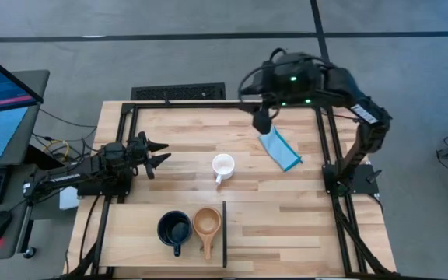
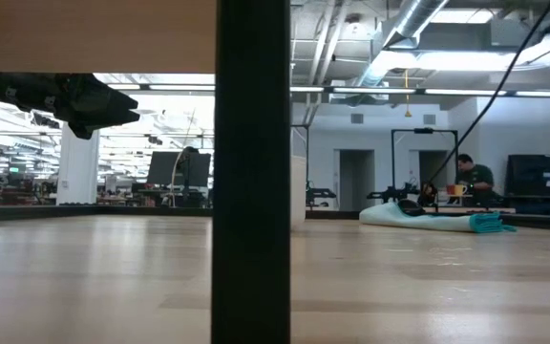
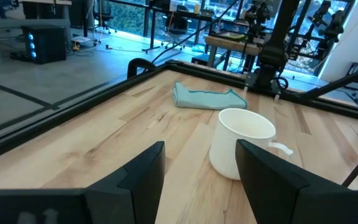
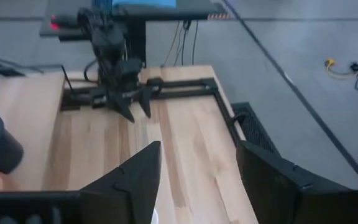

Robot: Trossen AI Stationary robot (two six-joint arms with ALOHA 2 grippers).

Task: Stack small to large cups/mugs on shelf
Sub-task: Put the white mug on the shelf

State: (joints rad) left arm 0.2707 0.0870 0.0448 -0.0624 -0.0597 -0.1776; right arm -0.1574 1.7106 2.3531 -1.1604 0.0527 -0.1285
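The white mug (image 1: 222, 166) stands upright on its base in the middle of the striped tabletop, its handle toward the near edge; it also shows in the left wrist view (image 3: 241, 149). The black mug (image 1: 174, 228) and the tan wooden cup (image 1: 207, 223) stand side by side on the pale shelf board (image 1: 131, 237), just left of its dark upright edge (image 1: 224, 233). My left gripper (image 1: 158, 155) is open and empty, level, left of the white mug and pointing at it (image 3: 201, 180). My right gripper (image 1: 263, 120) is open and empty (image 4: 197, 186), above the table's far edge.
A folded light-blue cloth (image 1: 281, 149) lies at the far right of the tabletop, below my right gripper. A black frame (image 1: 321, 148) runs round the table. In the low view the shelf's dark upright edge (image 2: 251, 172) blocks the middle. A person (image 2: 471, 177) stands far off in the room.
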